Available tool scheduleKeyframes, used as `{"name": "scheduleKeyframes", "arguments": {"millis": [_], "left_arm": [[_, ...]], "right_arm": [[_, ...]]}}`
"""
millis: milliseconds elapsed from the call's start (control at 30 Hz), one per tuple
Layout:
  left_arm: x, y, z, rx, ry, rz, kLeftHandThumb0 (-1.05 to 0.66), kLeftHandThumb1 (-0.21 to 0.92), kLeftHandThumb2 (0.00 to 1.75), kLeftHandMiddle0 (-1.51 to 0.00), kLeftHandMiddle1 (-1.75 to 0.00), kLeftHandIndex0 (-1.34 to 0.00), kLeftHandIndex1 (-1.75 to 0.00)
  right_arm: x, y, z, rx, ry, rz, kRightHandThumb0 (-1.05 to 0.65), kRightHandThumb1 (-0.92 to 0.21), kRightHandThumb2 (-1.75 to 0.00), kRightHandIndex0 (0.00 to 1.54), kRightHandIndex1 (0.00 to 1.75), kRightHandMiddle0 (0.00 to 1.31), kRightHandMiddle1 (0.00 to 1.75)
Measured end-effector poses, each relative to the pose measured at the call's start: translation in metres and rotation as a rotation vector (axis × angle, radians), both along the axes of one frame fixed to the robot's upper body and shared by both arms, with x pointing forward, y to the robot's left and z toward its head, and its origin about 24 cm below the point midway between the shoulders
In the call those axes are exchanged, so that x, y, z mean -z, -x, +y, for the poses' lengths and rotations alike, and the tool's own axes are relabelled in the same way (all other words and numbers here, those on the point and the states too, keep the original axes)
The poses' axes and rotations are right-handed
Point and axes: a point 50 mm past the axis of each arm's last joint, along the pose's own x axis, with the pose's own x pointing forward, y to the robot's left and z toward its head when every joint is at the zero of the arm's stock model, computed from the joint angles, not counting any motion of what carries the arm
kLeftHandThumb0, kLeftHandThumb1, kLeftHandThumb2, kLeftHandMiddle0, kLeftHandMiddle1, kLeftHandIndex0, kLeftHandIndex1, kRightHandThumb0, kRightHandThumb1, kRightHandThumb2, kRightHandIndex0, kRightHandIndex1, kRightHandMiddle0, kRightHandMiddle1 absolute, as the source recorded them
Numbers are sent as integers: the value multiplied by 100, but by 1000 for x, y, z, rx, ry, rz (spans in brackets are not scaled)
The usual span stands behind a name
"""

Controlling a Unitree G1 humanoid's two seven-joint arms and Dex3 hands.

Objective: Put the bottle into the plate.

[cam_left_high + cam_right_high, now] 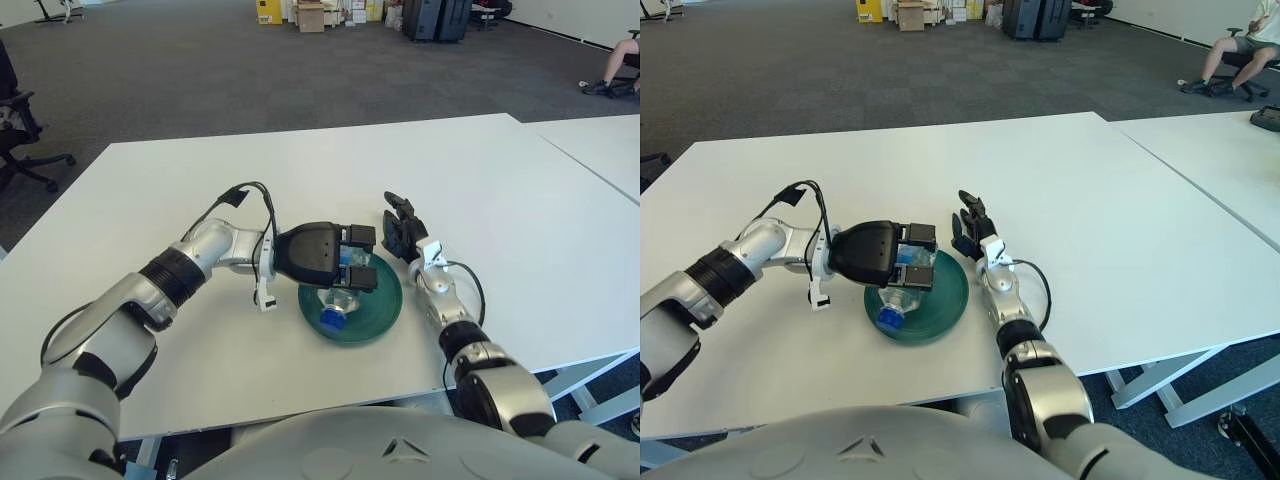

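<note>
A clear plastic bottle (338, 305) with a blue cap lies tilted in the dark green plate (388, 305) near the front of the white table (300, 170), cap end down toward the plate's front left. My left hand (355, 258) reaches in from the left over the plate's back rim, and its fingers are opening around the bottle's upper end. My right hand (403, 228) shows just right of the plate's back edge, fingers spread and holding nothing.
A second white table (600, 140) stands close on the right. An office chair (15, 130) is off the table's left. A seated person (620, 60) and stacked boxes (310, 15) are far back across the grey carpet.
</note>
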Motion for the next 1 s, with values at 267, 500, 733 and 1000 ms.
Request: {"name": "scheduleKeyframes", "arguments": {"millis": [267,500,733,1000], "left_arm": [[-19,-6,9,-24,87,-29,-104,92,100,-1,-2,0,-8],[-31,-10,13,-49,173,-5,-105,92,101,0,0,0,-2],[-32,-16,21,-95,324,179,-105,92,94,-1,0,-2,-10],[-38,-24,33,-139,664,396,-104,92,76,-4,-1,0,-34]], "right_arm": [[-1,-3,0,5,1,9,-78,-92,-97,21,0,0,30],[-8,10,2,-56,-54,-162,-77,-92,-105,15,0,0,32],[-6,30,3,-170,-101,-261,-79,-92,-100,16,1,0,31],[3,26,-1,-69,-69,-155,-78,-92,-89,19,2,0,37]]}}
